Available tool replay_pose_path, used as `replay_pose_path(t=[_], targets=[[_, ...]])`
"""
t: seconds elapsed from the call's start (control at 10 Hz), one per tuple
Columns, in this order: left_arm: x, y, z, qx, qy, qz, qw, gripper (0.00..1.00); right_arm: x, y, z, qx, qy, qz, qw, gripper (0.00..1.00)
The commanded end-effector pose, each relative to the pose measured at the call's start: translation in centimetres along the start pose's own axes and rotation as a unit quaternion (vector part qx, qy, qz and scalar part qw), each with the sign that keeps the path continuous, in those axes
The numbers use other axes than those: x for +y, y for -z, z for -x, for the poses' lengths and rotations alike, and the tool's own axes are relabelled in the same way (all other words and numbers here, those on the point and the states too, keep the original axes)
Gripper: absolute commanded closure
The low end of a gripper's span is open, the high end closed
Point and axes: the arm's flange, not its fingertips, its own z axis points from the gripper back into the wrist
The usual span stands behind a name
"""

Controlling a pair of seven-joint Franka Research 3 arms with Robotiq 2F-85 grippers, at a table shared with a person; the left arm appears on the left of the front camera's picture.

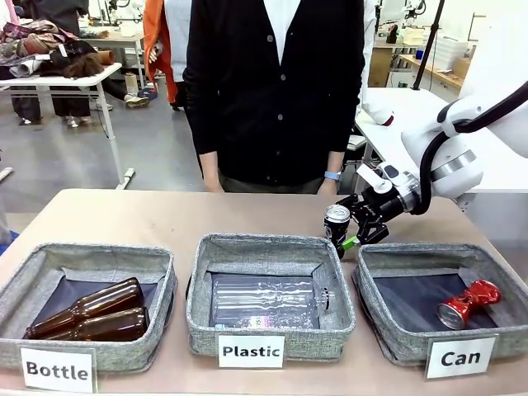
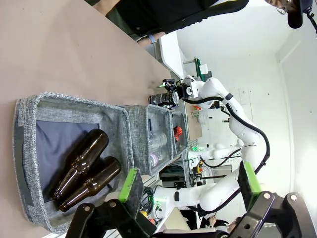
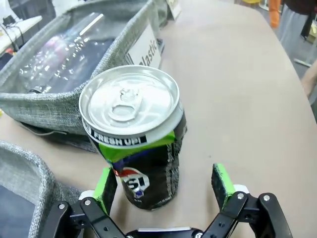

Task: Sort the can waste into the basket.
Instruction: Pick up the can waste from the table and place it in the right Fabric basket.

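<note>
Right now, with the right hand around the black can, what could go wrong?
The right hand is open with the black can off-centre, against one pad; closing may tip it on the table. Carrying it to the Can basket, it could clip that rim or land on the red can.

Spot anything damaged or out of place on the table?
The red can in the Can basket is crushed. The black can stands upright on the table outside the baskets, between the open fingers of the right gripper. Nothing spilled.

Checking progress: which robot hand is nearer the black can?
Right. The right hand is open around the black can; the left hand hovers by the Bottle basket.
</note>
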Motion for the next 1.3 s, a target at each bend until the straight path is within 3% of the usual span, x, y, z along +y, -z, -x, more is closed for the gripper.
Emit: replay_pose_path(t=[0.0,0.3,0.4,0.5,0.6,0.8,0.9,1.1,1.2], targets=[[-0.3,0.0,0.0,-0.004,0.002,0.01,1.0,0.0,-0.8,0.4,-0.4,-0.007,-0.003,-0.025,1.0,0.0],[-0.3,0.0,0.0,-0.004,0.002,0.01,1.0,0.0,-0.9,0.6,0.0,-0.019,0.012,-0.034,0.999,0.0],[-0.3,0.0,0.0,-0.004,0.002,0.01,1.0,0.0,-0.8,0.5,0.0,-0.02,0.006,-0.038,0.999,0.52],[-0.3,0.0,0.0,-0.004,0.002,0.01,1.0,0.0,-0.7,0.4,-0.1,-0.021,0.008,-0.04,0.999,0.56],[-0.3,0.0,0.0,-0.004,0.002,0.01,1.0,0.0,-0.7,0.3,-0.2,-0.022,0.008,-0.042,0.999,1.0],[-0.3,0.0,0.0,-0.004,0.002,0.01,1.0,0.0,-0.7,0.3,-0.1,-0.025,0.013,-0.043,0.999,1.0],[-0.3,0.0,0.0,-0.004,0.002,0.01,1.0,0.0,-0.6,0.3,-0.1,-0.024,0.014,-0.042,0.999,0.82],[-0.3,0.0,0.0,-0.004,0.002,0.01,1.0,0.0,-0.4,-0.2,-0.2,-0.028,0.012,-0.037,0.999,1.0],[-0.3,0.0,0.0,-0.004,0.002,0.01,1.0,0.0,-0.3,-0.7,-0.4,-0.034,0.014,-0.029,0.999,1.0]])
